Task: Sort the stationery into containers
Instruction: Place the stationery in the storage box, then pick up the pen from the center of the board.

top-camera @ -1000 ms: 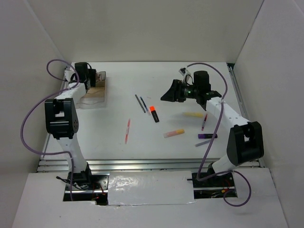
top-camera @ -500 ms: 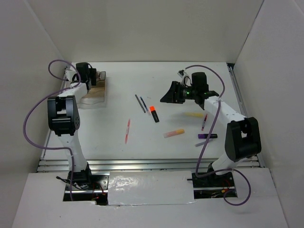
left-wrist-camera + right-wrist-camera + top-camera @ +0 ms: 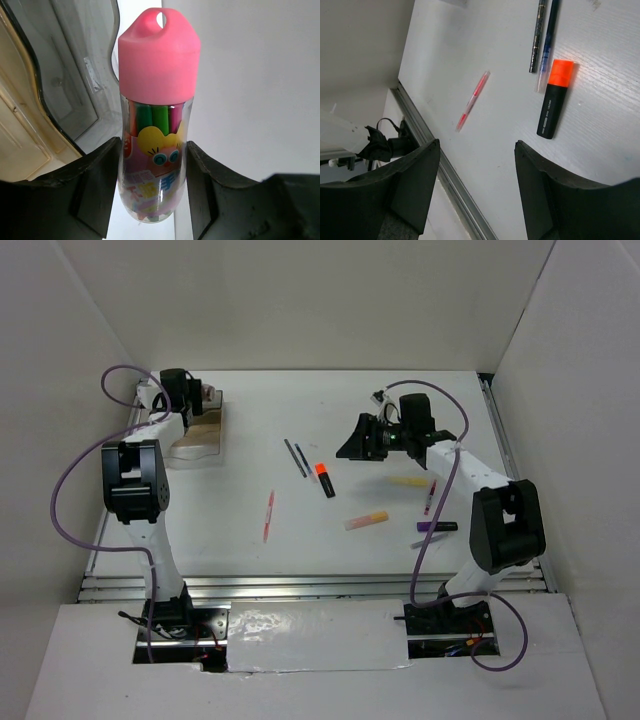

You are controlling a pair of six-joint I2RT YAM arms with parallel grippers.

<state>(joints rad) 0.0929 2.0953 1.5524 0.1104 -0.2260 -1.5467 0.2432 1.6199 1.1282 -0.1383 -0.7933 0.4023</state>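
Note:
My left gripper (image 3: 152,145) is shut on a pink-capped tube (image 3: 159,100) of coloured pens, held at the far end of the clear organiser tray (image 3: 60,75). From above, the left gripper (image 3: 200,400) and tube (image 3: 208,393) hover at the tray's (image 3: 195,443) back edge. My right gripper (image 3: 476,142) is open and empty above the table. The right gripper (image 3: 350,445) hangs right of the orange-capped highlighter (image 3: 324,480) and two dark pencils (image 3: 296,457). Beyond its fingers lie the highlighter (image 3: 554,102), the pencils (image 3: 542,30) and a thin red pen (image 3: 472,100).
A yellow-pink marker (image 3: 366,521), a pale yellow stick (image 3: 408,481), a purple marker (image 3: 437,527) and a thin dark-red pen (image 3: 430,497) lie under the right arm. The red pen (image 3: 268,515) lies mid-table. White walls enclose three sides; a metal rail (image 3: 300,586) runs along the near edge.
The right arm has lowered slightly, its gripper still open. The left arm has shifted a little at the tray, still holding the tube.

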